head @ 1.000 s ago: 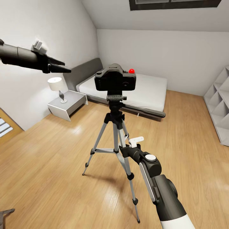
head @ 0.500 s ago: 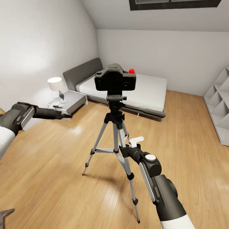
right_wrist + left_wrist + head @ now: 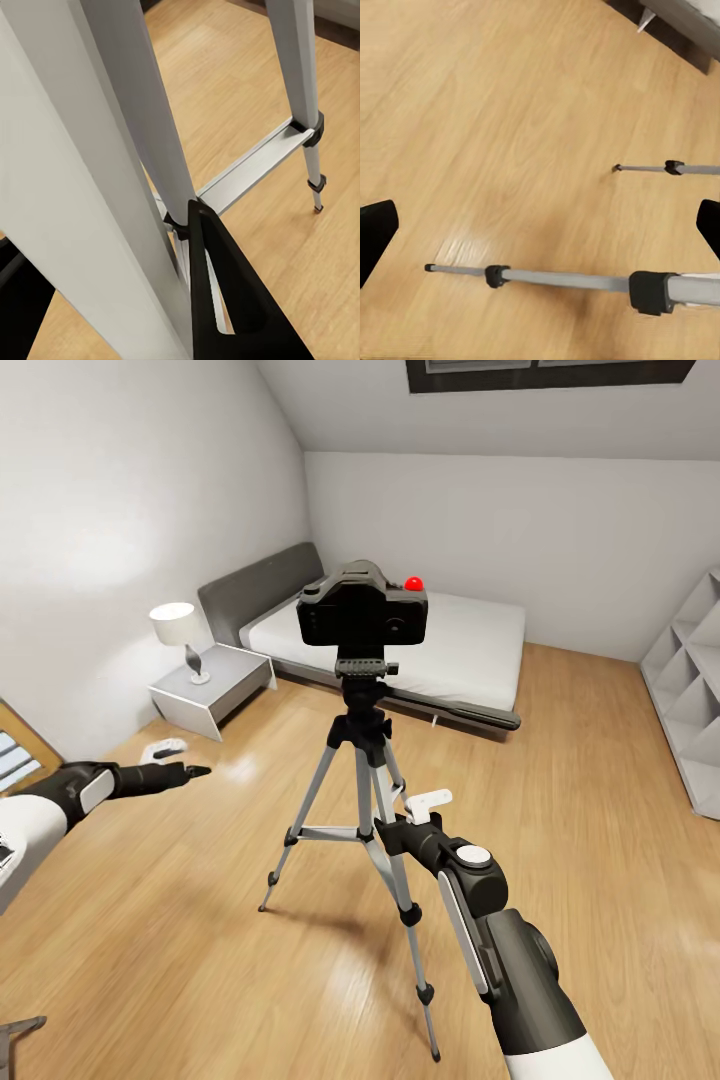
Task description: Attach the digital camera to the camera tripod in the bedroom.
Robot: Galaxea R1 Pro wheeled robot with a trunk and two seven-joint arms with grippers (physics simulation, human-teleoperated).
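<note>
The black digital camera (image 3: 362, 612) with its red button sits upright on the head of the camera tripod (image 3: 362, 760), which stands on the wood floor in the middle of the bedroom. On the upper part of the near silver leg (image 3: 142, 127), my right gripper (image 3: 388, 828) has its black fingers (image 3: 225, 300) on either side of the leg and closed against it. My left gripper (image 3: 195, 771) hangs at the left, well away from the tripod, and is open. The left wrist view looks down on two tripod legs (image 3: 562, 279) between the spread fingertips of my left gripper (image 3: 540, 225).
A low grey bed (image 3: 450, 645) stands behind the tripod. At the left wall is a white nightstand (image 3: 220, 690) with a lamp (image 3: 178, 628). A white shelf unit (image 3: 695, 700) lines the right wall. A small white object (image 3: 160, 750) is part of my left gripper.
My left arm has dropped from shoulder height to well above the floor at the left. The camera, tripod and right arm have not moved.
</note>
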